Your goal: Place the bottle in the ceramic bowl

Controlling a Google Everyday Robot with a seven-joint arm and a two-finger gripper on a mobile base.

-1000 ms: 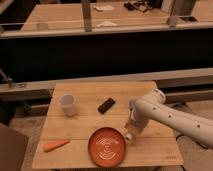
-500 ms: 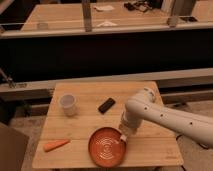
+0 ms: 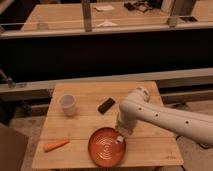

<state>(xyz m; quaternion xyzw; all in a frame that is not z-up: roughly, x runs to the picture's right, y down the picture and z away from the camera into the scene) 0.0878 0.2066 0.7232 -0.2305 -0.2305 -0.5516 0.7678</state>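
The ceramic bowl (image 3: pixel 102 149) is a round orange-red dish with pale rings, at the front middle of the wooden table (image 3: pixel 82 125). My gripper (image 3: pixel 121 134) hangs from the white arm that reaches in from the right, just over the bowl's right rim. It is opening around the bottle (image 3: pixel 120 139). Only the bottle's small white end shows below the gripper, above the inside edge of the bowl; the rest is hidden by the wrist.
A white cup (image 3: pixel 67 104) stands at the table's left back. A small black object (image 3: pixel 105 105) lies near the middle back. An orange carrot (image 3: pixel 55 145) lies at the front left. A dark railing and counter run behind the table.
My arm has moved a little left, taking the gripper from just beside the bowl's right rim to over it. The other objects have not moved.
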